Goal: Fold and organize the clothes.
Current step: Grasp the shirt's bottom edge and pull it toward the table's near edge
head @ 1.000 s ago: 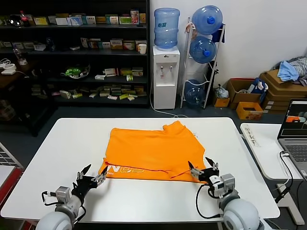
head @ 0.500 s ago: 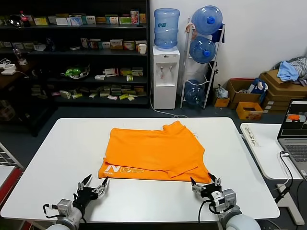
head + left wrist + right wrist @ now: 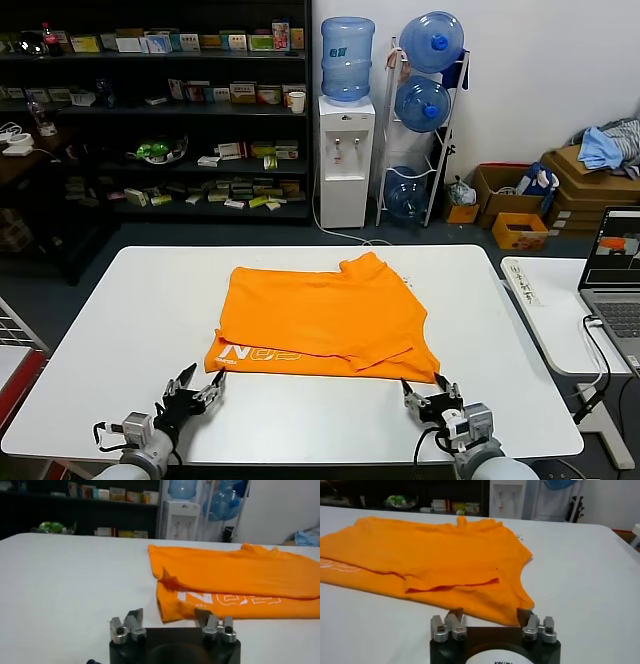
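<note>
The clothes are one orange T-shirt (image 3: 322,315), folded flat on the white table (image 3: 120,330), with white lettering (image 3: 255,353) along its near left hem. My left gripper (image 3: 196,388) hovers low, just short of the near left corner, fingers apart with nothing between them. In the left wrist view the T-shirt (image 3: 235,575) lies just beyond the left gripper (image 3: 168,616). My right gripper (image 3: 431,391) sits just off the near right corner, also open and empty. The right wrist view shows the T-shirt (image 3: 435,555) with its hem right ahead of the right gripper (image 3: 489,614).
A laptop (image 3: 615,275) sits on a side table at the right. Behind the table are dark shelves (image 3: 160,110), a water dispenser (image 3: 345,160) and a bottle rack. Cardboard boxes (image 3: 580,195) at the far right carry a blue-grey clothes heap (image 3: 607,145).
Both grippers have drawn back from the shirt's near hem corners toward the table's front edge and sunk lower. The shirt's near layer now lies flat and free.
</note>
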Action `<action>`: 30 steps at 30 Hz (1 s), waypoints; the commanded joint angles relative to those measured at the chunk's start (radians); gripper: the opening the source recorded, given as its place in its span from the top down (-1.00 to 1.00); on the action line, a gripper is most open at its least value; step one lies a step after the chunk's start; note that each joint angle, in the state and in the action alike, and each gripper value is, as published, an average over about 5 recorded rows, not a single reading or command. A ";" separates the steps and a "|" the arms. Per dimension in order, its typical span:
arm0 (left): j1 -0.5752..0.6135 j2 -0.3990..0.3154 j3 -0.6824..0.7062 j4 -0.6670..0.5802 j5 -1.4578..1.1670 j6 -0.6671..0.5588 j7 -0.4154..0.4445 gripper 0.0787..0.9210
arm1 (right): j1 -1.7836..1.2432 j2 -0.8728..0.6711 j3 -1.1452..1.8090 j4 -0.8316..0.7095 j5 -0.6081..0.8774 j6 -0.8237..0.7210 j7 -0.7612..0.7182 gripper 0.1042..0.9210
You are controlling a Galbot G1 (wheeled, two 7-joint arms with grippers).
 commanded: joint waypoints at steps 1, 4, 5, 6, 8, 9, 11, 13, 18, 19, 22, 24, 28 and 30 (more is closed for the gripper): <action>-0.004 -0.007 0.002 0.007 -0.004 -0.002 0.008 -0.24 | -0.008 0.002 0.001 0.001 0.002 0.001 0.010 -0.07; -0.005 -0.007 0.003 0.005 -0.006 -0.004 0.011 -0.04 | -0.008 0.002 0.002 0.002 0.002 0.003 0.013 0.14; -0.005 -0.006 0.004 0.004 -0.006 -0.004 0.012 0.04 | -0.009 0.001 0.002 0.002 0.002 0.003 0.013 0.21; -0.005 -0.005 0.004 0.004 -0.006 -0.005 0.013 0.11 | -0.009 0.001 0.002 0.002 0.002 0.003 0.014 0.27; -0.003 -0.002 0.004 0.003 -0.006 -0.005 0.014 0.25 | -0.009 0.000 0.002 0.003 0.003 0.003 0.015 0.42; -0.002 0.000 0.004 0.002 -0.006 -0.005 0.014 0.31 | -0.010 -0.001 0.002 0.003 0.003 0.003 0.016 0.48; 0.000 0.004 0.004 -0.001 -0.007 -0.006 0.013 0.46 | -0.012 -0.004 0.001 0.007 0.006 0.002 0.018 0.63; 0.005 0.011 0.004 -0.009 -0.012 -0.006 0.012 0.58 | -0.016 -0.009 0.002 0.017 0.012 0.001 0.023 0.76; 0.041 0.055 0.005 -0.062 -0.064 0.007 -0.008 0.91 | -0.041 -0.032 0.006 0.064 0.038 -0.010 0.040 0.95; 0.055 0.066 0.005 -0.080 -0.082 0.013 -0.015 0.94 | -0.051 -0.038 0.009 0.078 0.045 -0.013 0.045 0.95; 0.106 0.096 0.000 -0.138 -0.133 0.032 -0.036 0.97 | -0.095 -0.057 0.022 0.126 0.068 -0.021 0.063 0.95; 0.144 0.115 -0.010 -0.177 -0.158 0.041 -0.047 0.97 | -0.133 -0.068 0.034 0.159 0.081 -0.025 0.076 0.95; 0.221 0.167 -0.038 -0.245 -0.194 0.056 -0.060 0.97 | -0.233 -0.094 0.069 0.234 0.112 -0.034 0.107 0.95; 0.257 0.195 -0.055 -0.271 -0.203 0.061 -0.063 0.97 | -0.290 -0.110 0.092 0.272 0.121 -0.036 0.118 0.95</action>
